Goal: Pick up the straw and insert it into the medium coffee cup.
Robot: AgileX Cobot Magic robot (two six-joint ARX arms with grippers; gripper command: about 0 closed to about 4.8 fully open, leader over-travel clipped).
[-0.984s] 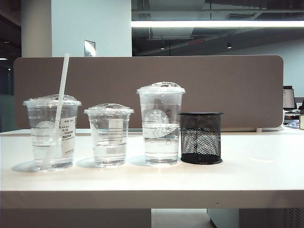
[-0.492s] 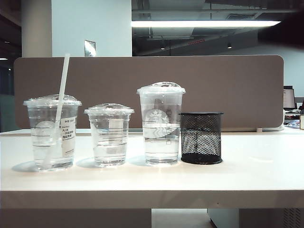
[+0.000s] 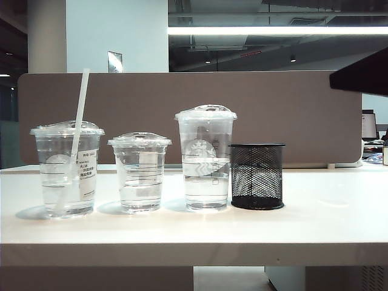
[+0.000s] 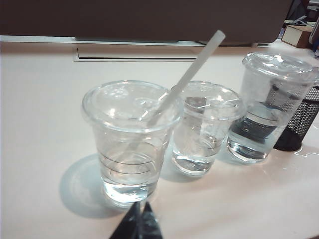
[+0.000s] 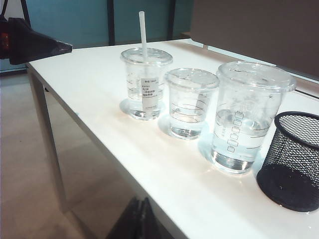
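White table (image 3: 327, 224) lies bare before the cups and right of the black mesh pen holder (image 3: 257, 176); a dark arm part (image 3: 362, 76), not there a second ago, now juts in at the upper right; the medium coffee cup (image 3: 65, 168) holds the straw (image 3: 79, 109); my left gripper (image 4: 138, 225) and right gripper (image 5: 137, 221) are clenched, empty, off the near edge.

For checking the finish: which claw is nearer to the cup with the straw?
Left. The left claw sits shut just in front of the cup holding the straw. The right claw, also shut, hangs off the table edge, farther back.
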